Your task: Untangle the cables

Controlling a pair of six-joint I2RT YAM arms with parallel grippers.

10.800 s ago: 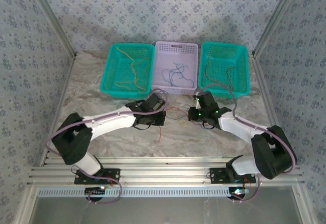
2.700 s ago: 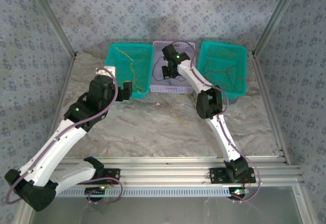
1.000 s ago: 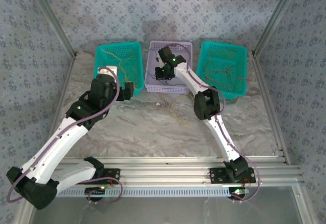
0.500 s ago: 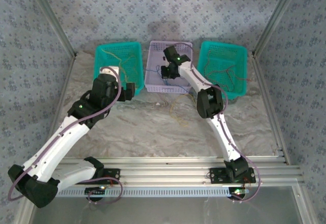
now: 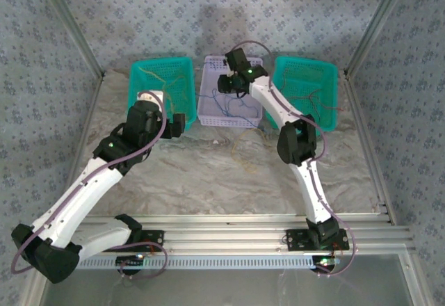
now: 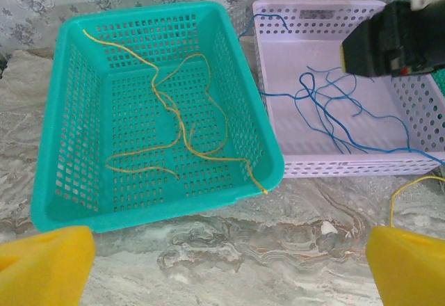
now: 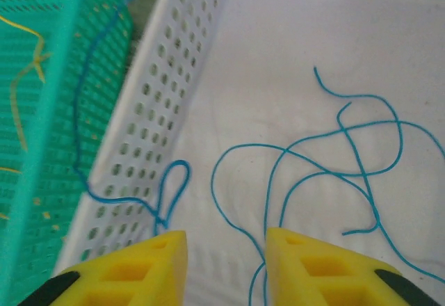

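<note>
From the top external view, the left gripper [image 5: 181,126] hovers over the marble-patterned table [image 5: 208,181], just in front of the near right corner of the left teal basket [image 5: 139,87]. That basket holds the yellow cables [image 5: 170,89]. The right gripper [image 5: 226,85] reaches out over the far part of the lilac basket [image 5: 208,115], above the blue cables [image 5: 235,104] lying inside it. Reddish cables [image 5: 306,99] lie in the right teal basket [image 5: 332,97]. A loose thin wire [image 5: 240,149] lies on the table in front of the lilac basket.

In the left wrist view, the left gripper [image 6: 222,268] stands wide open, with its yellow fingertips [image 6: 42,264] at the two lower corners and nothing between them. The yellow cables [image 6: 184,135] sprawl across the floor of the left teal basket [image 6: 49,146], well ahead of the gripper, and one end hangs over the near rim. The blue cables [image 6: 334,104] lie in the lilac basket [image 6: 348,165] under the black body of the right gripper [image 6: 393,38]. A yellow wire [image 6: 410,184] curls on the table at the right.

In the right wrist view, the right gripper [image 7: 226,271] is parted by a narrow gap. The blue cables [image 7: 348,139] lie looped on the lilac basket [image 7: 160,97] floor just ahead of it. One strand runs down into the gap beside the finger on the frame's right, and I cannot tell whether it touches that finger. Another strand is draped over the basket's perforated wall toward the left teal basket [image 7: 62,76].
</note>
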